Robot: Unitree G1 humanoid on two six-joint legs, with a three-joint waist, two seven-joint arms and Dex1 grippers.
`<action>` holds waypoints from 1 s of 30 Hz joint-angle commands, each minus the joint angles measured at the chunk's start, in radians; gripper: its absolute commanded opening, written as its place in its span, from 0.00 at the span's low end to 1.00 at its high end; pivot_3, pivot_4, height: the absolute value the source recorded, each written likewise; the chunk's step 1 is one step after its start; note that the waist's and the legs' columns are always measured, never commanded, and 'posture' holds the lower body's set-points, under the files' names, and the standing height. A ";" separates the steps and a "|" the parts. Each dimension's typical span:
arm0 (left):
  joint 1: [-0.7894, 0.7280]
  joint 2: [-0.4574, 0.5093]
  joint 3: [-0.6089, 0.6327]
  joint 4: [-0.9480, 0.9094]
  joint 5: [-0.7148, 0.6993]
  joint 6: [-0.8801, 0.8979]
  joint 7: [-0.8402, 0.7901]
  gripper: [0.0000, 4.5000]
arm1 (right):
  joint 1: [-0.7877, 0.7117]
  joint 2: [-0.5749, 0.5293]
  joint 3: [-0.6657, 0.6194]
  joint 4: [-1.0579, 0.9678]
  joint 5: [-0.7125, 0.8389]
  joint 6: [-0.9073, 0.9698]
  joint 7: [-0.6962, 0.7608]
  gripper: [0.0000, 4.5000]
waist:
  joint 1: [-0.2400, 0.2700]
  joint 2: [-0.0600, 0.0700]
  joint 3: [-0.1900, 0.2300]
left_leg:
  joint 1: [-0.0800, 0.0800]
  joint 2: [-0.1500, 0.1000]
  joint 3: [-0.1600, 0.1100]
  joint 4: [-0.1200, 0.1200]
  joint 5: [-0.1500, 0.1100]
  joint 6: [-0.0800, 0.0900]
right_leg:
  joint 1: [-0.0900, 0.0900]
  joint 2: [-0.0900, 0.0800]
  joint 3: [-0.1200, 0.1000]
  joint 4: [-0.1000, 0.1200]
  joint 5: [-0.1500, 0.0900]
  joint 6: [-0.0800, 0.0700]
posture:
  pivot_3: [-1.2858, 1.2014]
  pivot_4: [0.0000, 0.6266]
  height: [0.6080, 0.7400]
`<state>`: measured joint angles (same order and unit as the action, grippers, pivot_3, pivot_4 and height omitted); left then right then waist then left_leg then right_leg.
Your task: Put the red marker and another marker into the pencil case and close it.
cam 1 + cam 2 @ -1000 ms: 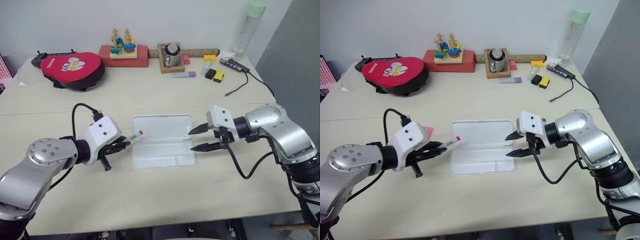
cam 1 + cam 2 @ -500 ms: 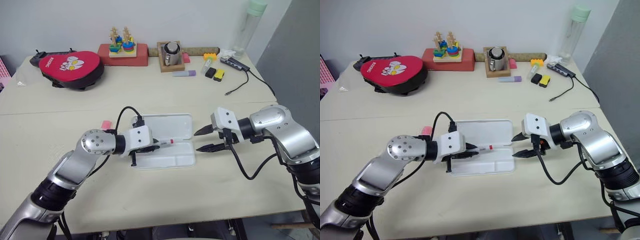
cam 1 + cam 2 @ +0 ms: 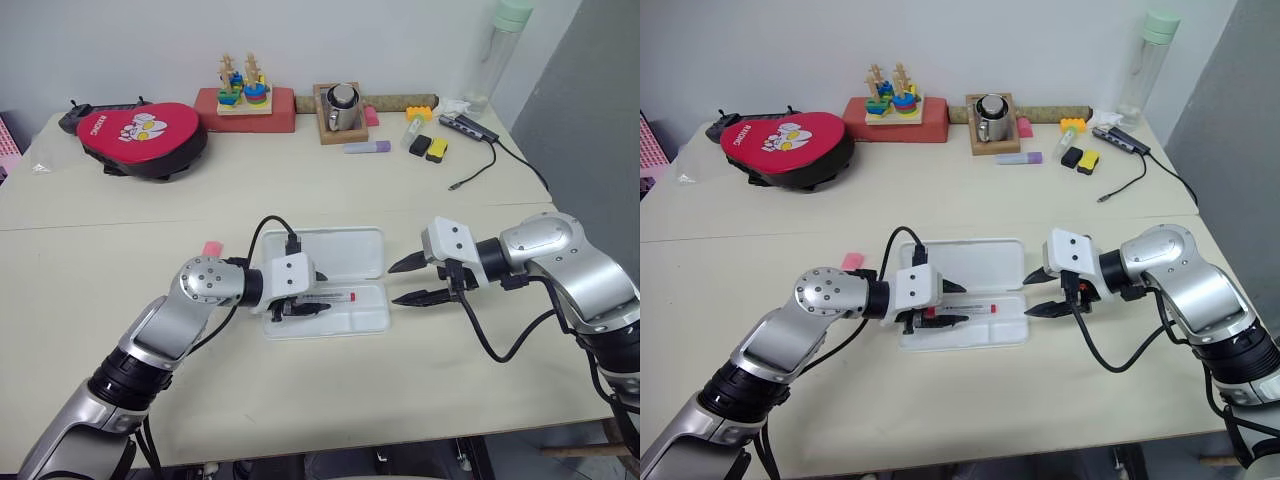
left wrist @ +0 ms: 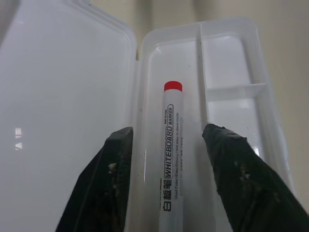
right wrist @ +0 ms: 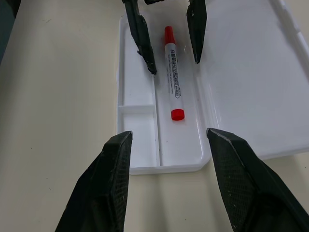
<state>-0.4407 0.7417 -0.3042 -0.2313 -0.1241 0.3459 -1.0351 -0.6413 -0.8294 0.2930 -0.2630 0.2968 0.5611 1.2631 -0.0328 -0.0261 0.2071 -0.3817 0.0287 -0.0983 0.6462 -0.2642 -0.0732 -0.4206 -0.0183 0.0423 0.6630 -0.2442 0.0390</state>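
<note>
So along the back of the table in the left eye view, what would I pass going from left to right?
Red pouch → red block with the wooden ring stackers → metal cup on its wooden tray → purple highlighter → black and yellow blocks → clear bottle with a green cap.

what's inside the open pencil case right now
The red marker lies in the long compartment of the pencil case next to the hinge, between the open fingers of the left pincer. The other compartments look empty; the left pincer hides part of the longer one.
</note>
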 commanded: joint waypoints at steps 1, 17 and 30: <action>0.022 0.020 0.143 -0.126 -0.116 0.107 0.011 0.77 | -0.006 -0.014 -0.038 -0.033 0.013 0.009 -0.002 0.57 | 0.000 0.000 0.000 | 0.000 0.000 0.000 0.000 0.000 0.000 | 0.000 0.000 0.000 0.000 0.000 0.000 | 0.52 0.24 1.00; 0.360 -0.002 0.790 -0.397 -0.429 0.600 0.373 0.99 | -0.004 -0.013 -0.051 -0.052 0.042 0.038 -0.001 0.57 | 0.002 0.000 0.000 | 0.001 0.000 -0.001 0.001 0.000 0.000 | 0.001 0.000 0.000 0.001 -0.002 0.004 | 0.52 0.24 1.00; 0.302 -0.112 0.673 -0.211 -0.255 0.635 0.698 0.99 | -0.012 -0.002 -0.035 -0.030 0.034 0.020 0.008 0.57 | 0.003 0.000 0.000 | 0.002 0.000 -0.001 0.001 0.000 -0.001 | 0.001 0.000 0.000 0.001 0.002 -0.001 | 0.52 0.24 1.00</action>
<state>-0.1218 0.6376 0.3753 -0.4638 -0.3999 1.0078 -0.3608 -0.6409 -0.8295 0.2673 -0.2779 0.3319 0.5958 1.2649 -0.0300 -0.0265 0.2068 -0.3801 0.0289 -0.0994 0.6469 -0.2639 -0.0737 -0.4196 -0.0184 0.0419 0.6637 -0.2421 0.0382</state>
